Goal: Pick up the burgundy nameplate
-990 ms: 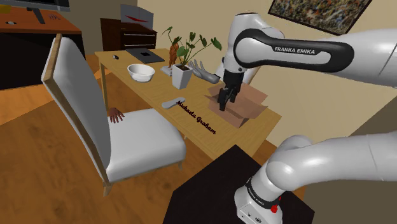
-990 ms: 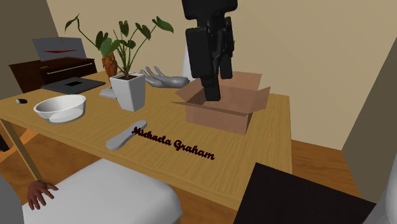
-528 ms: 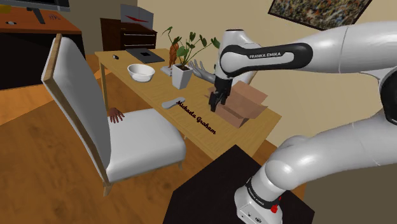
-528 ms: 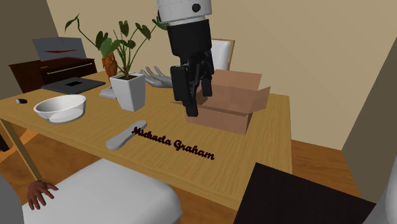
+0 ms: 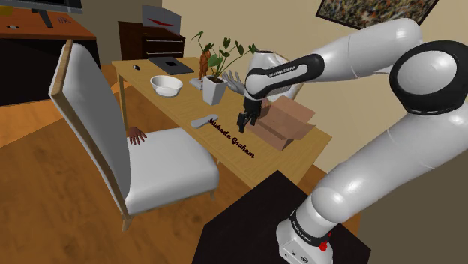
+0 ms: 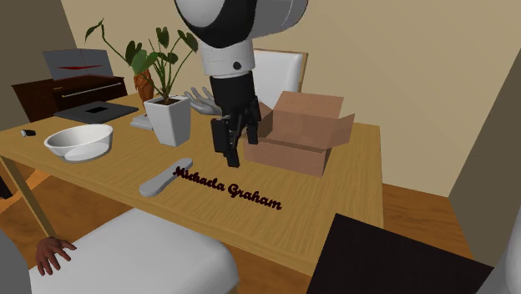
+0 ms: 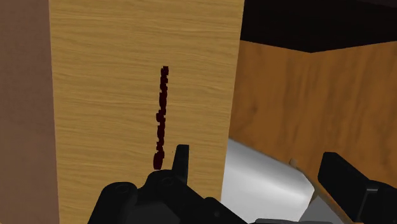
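One spread pincer [image 6: 229, 155] hangs over bare counter [image 6: 334, 209] just beside the box [image 6: 296, 138], not touching the nameplate [image 6: 227, 188], which stands upright near the counter's edge by the chair [image 6: 150, 250], open wood along both long sides.

In the wrist view the burgundy nameplate [image 7: 162, 111] is a thin dark line, letters unreadable, its near end just clear of the hand [image 7: 257, 164]. In the second exterior view the arm [image 6: 236, 67] hides a corner of the cardboard box [image 6: 305, 138] and part of the grey hand sculpture [image 6: 203, 102].
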You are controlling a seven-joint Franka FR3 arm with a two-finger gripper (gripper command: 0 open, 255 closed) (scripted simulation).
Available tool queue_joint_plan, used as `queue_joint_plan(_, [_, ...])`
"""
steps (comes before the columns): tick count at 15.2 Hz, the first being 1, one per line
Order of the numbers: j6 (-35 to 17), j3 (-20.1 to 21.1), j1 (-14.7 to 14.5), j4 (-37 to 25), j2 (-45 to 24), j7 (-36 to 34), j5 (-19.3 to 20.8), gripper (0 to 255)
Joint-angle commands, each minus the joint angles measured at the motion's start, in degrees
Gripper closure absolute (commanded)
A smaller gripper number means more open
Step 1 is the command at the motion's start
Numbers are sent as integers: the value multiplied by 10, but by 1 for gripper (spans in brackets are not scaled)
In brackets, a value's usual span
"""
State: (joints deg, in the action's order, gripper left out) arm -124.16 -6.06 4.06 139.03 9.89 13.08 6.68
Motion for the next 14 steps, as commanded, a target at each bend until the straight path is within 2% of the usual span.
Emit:
queue_joint_plan(1, [-38,-7,3,-17,-49,10,-6,0])
queue_joint_plan(8, [-118,-20,21,-107,-205,56,-44,0])
queue_joint_plan(14, [-155,-13,47,-214,-338,95,-84,0])
